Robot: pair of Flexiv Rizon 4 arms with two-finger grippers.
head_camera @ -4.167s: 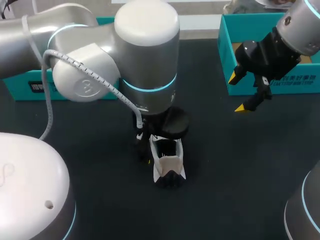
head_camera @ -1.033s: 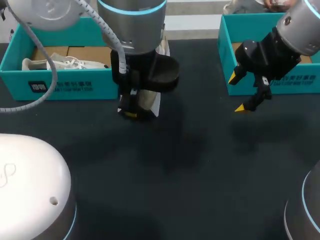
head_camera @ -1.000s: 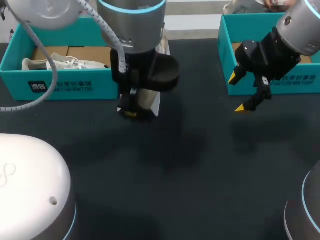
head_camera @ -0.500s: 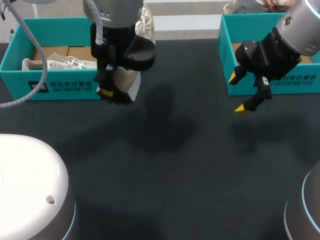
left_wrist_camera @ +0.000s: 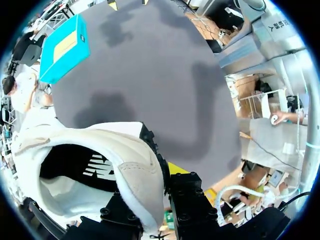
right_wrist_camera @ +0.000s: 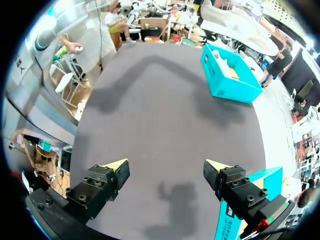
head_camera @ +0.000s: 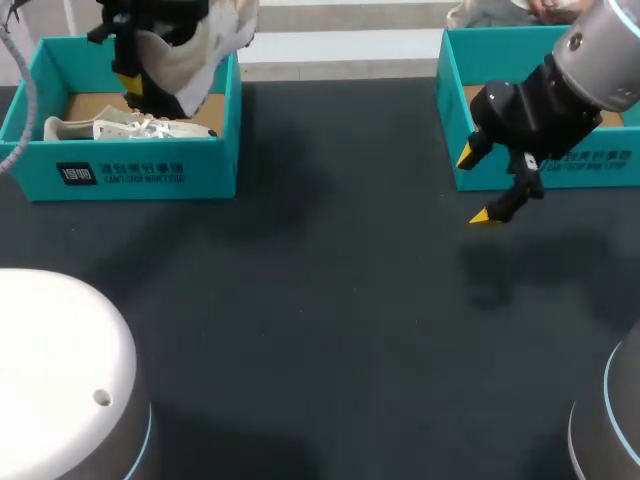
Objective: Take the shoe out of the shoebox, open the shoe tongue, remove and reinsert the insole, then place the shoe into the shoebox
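Left gripper clasping shoe, aloft — over shoebox

Left pincer high, seemingly clamped on shoe; right pincer hovering, fingers spread.

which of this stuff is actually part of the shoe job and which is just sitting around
Job in hand:
- white and beige sneaker, clamped in the left gripper
- teal cardboard shoebox at the table's left

Lying about:
- second white laced shoe lying in that box
- other teal box at the right
- right gripper, open, holding nothing, above the black table
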